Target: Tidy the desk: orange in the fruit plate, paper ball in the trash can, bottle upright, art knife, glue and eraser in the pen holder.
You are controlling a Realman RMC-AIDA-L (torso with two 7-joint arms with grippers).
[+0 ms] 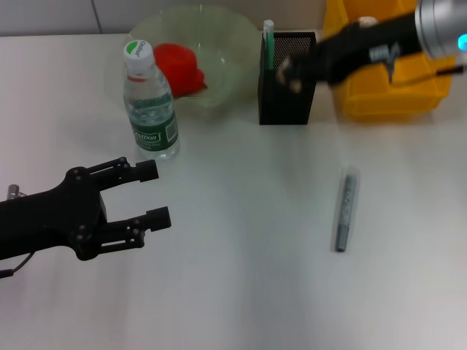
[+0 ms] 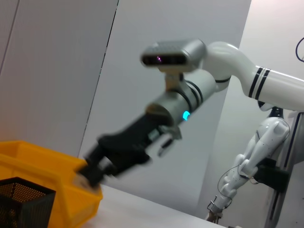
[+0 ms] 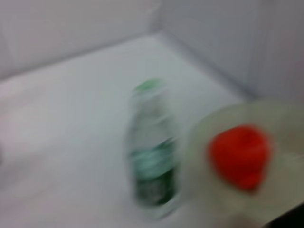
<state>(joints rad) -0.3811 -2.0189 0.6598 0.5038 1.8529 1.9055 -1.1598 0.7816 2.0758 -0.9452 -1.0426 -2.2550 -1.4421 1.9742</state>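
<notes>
The clear bottle [image 1: 150,103] with a green cap stands upright on the white table. Beside it is the pale green fruit plate [image 1: 233,51] holding the red-orange fruit [image 1: 179,65]. The black mesh pen holder [image 1: 287,93] has a green-and-white stick [image 1: 268,40] in it. The grey art knife [image 1: 346,210] lies flat at the right. My right gripper [image 1: 292,74] is blurred right above the pen holder, with a pale bit at its tip. My left gripper [image 1: 155,194] is open and empty, low at the left. The paper ball looks to be that pale bit, held in my right gripper.
A yellow bin [image 1: 387,98] stands behind the right arm, next to the pen holder. The left wrist view shows the right gripper [image 2: 95,171] over the bin [image 2: 47,164] and holder [image 2: 23,202]. The right wrist view shows the bottle [image 3: 153,156] and fruit [image 3: 240,154].
</notes>
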